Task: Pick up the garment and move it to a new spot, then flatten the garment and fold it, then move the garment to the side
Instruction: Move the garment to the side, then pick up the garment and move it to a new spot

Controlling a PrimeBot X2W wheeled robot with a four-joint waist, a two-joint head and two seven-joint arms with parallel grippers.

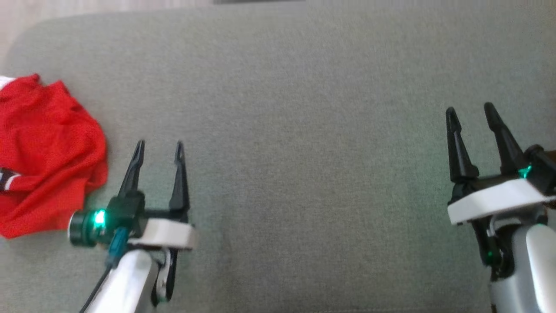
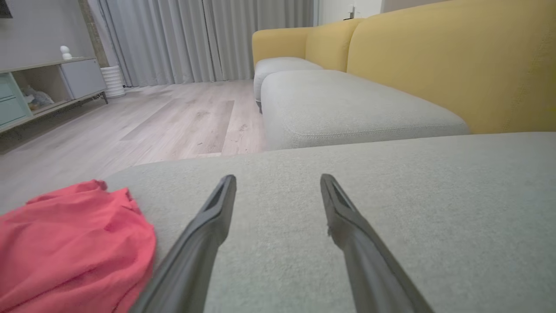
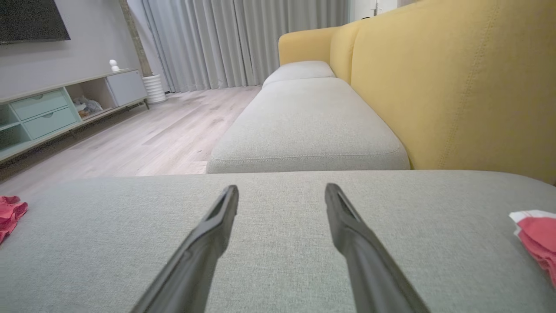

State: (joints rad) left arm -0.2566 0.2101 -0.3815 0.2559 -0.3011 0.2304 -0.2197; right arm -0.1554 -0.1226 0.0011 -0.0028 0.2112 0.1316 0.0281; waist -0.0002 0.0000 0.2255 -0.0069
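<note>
In the head view one red garment [image 1: 47,152] lies crumpled at the far left of the grey seat cushion [image 1: 304,130], with a bit of white trim and a dark stripe at its edge. Two arms rise from the bottom. The left pincer [image 1: 159,144] stands just right of the garment, fingers pointing up the view and spread, grasping nothing. The right pincer [image 1: 470,108] is well apart at the right side, tilted slightly left, likewise spread and empty. In the left wrist view the left pincer [image 2: 278,178] hangs low over the cushion with both fingers parted, the red garment [image 2: 74,243] beside the left finger. Beyond lie a yellow sofa [image 2: 434,56], a wooden floor [image 2: 173,126], grey curtains [image 2: 195,39] and one sideboard [image 2: 43,87]. In the right wrist view the right pincer [image 3: 281,187] is released above bare cushion. The red garment [image 3: 11,213] peeks in at the left edge, and a second red cloth [image 3: 536,243] with a white edge lies at the right edge.
</note>
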